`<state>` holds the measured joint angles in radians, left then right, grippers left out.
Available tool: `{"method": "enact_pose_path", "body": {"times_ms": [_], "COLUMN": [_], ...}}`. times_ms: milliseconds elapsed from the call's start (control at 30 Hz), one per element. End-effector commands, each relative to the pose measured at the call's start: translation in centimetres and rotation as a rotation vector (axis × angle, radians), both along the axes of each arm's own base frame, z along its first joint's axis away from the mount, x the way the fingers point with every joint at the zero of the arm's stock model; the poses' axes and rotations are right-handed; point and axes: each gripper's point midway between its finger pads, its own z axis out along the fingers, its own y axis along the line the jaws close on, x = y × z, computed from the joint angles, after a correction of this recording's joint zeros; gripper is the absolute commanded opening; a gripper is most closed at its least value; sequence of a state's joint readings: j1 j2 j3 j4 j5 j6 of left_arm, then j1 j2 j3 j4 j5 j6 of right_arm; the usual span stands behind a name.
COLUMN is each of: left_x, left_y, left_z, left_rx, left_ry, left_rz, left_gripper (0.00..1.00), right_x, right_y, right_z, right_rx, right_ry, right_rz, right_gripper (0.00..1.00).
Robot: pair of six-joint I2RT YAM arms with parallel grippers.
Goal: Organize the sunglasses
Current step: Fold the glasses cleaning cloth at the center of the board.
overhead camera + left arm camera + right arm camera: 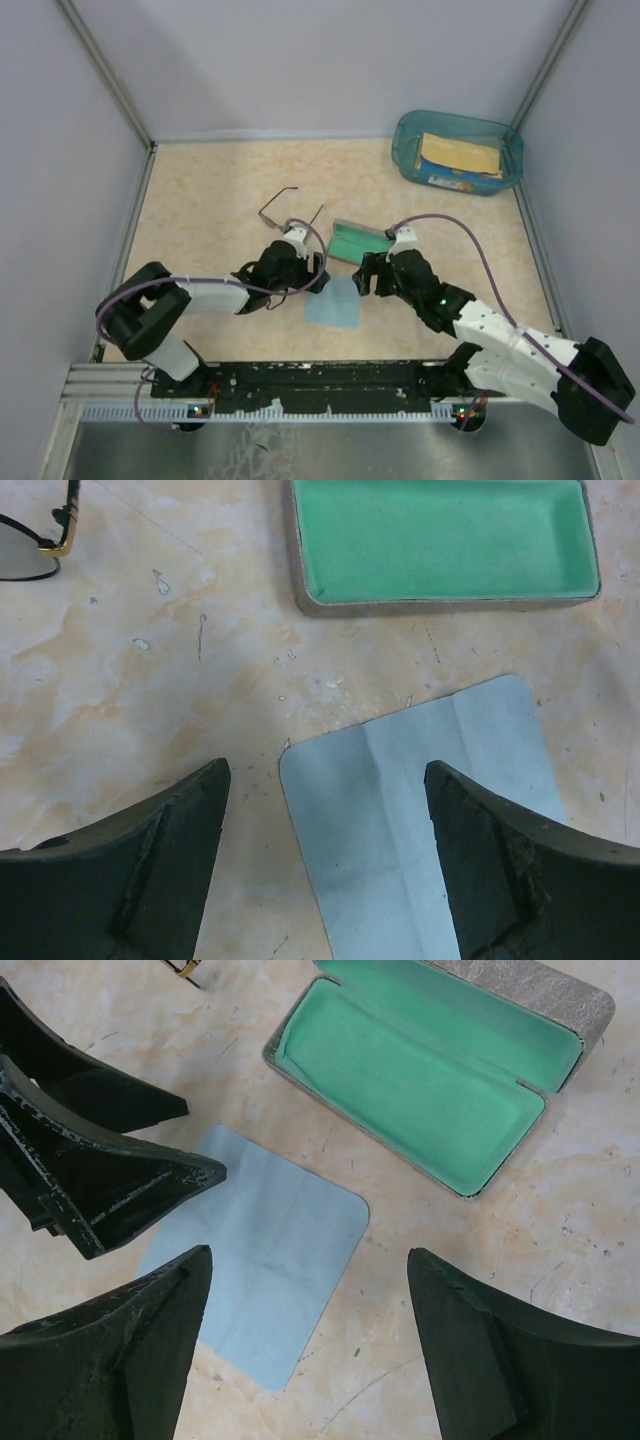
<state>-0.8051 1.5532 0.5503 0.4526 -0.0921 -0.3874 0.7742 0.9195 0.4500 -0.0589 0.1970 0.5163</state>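
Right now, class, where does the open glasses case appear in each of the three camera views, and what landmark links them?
Top external: the case sits near the middle, between the two arm tips.
Left wrist: the case is along the top edge, right of centre.
Right wrist: the case is upper right, lid open.
Shared landmark: the light blue cloth beside it.

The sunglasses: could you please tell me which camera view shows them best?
The top external view: only there is the whole pair of sunglasses visible, temples unfolded, though small. The left wrist view catches just one lens and hinge at its top-left corner; the right wrist view shows only a tiny scrap at its top edge.
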Motion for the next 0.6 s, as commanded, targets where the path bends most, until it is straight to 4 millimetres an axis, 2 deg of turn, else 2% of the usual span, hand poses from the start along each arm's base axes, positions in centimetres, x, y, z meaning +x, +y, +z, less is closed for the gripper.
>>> {"method": "enact_pose_path", "body": {"times_ms": [0,200,433,567], "left_x": [0.6,0.2,-0.3,-0.8], "left_y": [-1.3,-1.5,-1.1,-0.9], "left_z": [0.3,-1.3,-1.8,-2.0], "left_rx": [-0.011,0.024,0.041,0.045], "left_ry": [-0.008,0.044,0.075,0.090], "left_rz": [-0.040,-0.065,-0.066,-0.073], "left_gripper": [0.83,0.74,0.64,0.61], "right_x": [0.9,1.0,0.9,0.9], "right_y": [0.3,0.5,0.4,0.4], "right_z": [0.5,0.4,0.3,0.1], "right_rx": [0.014,0.009,0.011,0.009], "right_ry": [-0.033,-0.026,-0.020,-0.017], "right_rz": [-0.009,-0.003,-0.005,-0.005], "right_gripper": [0.79,0.79,0.79,0.79]}}
